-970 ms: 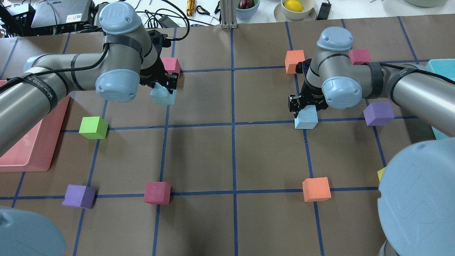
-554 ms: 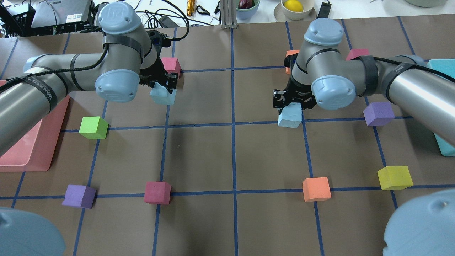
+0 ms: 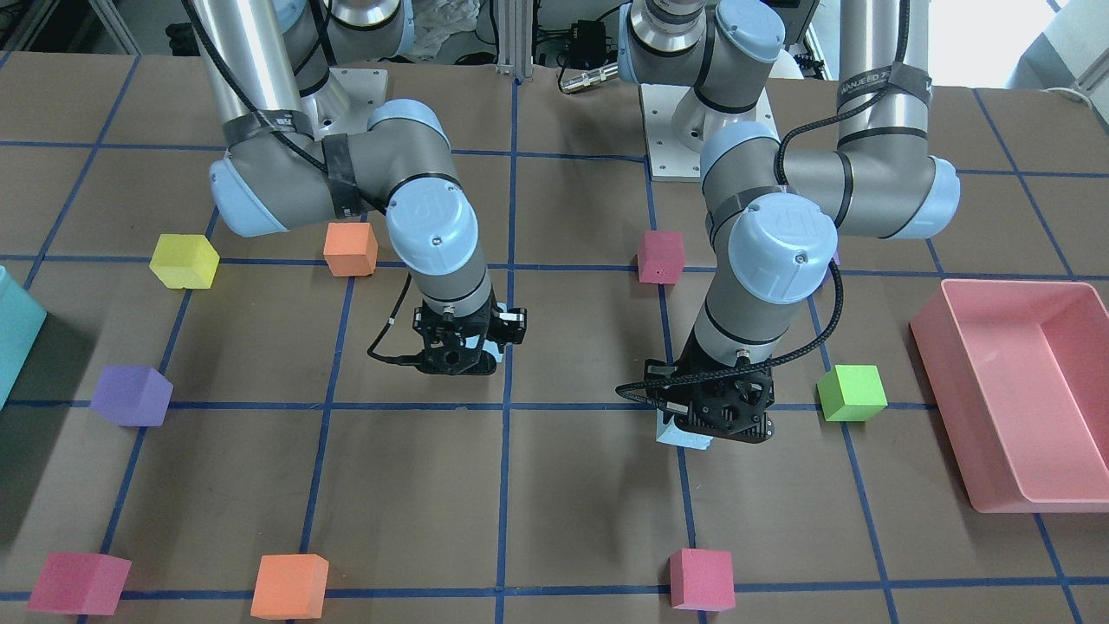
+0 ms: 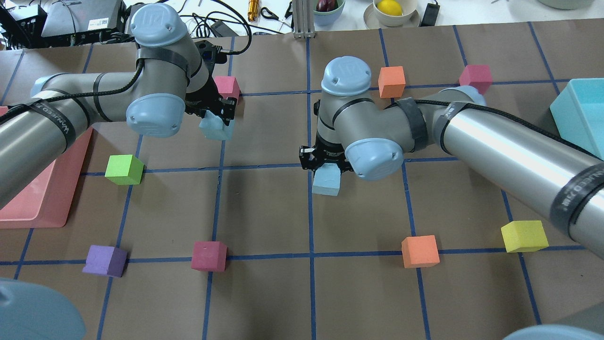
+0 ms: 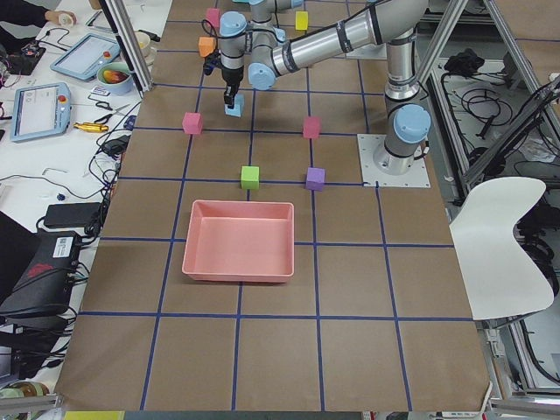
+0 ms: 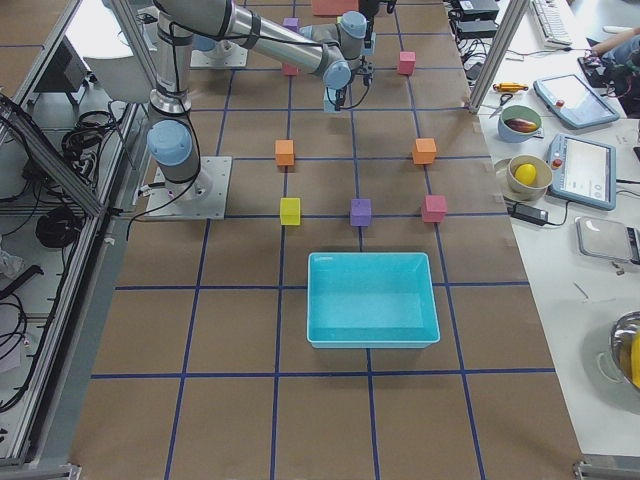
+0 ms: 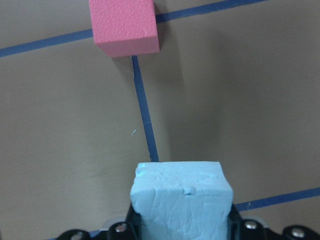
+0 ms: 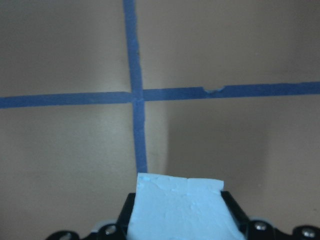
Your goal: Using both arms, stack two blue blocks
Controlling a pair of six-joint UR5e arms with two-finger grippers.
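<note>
My left gripper (image 4: pixel 218 118) is shut on a pale blue block (image 4: pixel 215 127) and holds it above the table, just in front of a pink cube (image 4: pixel 227 87). The left wrist view shows this block (image 7: pixel 181 200) between the jaws, with the pink cube (image 7: pixel 125 25) beyond it. My right gripper (image 4: pixel 326 166) is shut on the other pale blue block (image 4: pixel 326 182) and holds it above the table's centre line. The right wrist view shows that block (image 8: pixel 177 207) over a blue tape crossing. In the front view both grippers, left (image 3: pixel 715 420) and right (image 3: pixel 459 351), mostly hide their blocks.
A pink tray (image 4: pixel 28 203) lies at the left edge, a teal bin (image 4: pixel 578 113) at the right. Loose cubes: green (image 4: pixel 124 169), purple (image 4: pixel 104 260), crimson (image 4: pixel 208 255), orange (image 4: pixel 419 251), yellow (image 4: pixel 524 235), orange (image 4: pixel 391 81), crimson (image 4: pixel 475 77), purple, pink.
My right arm has carried its blue block leftwards, from the right half of the table to the centre line. My left arm has stayed still with its block.
</note>
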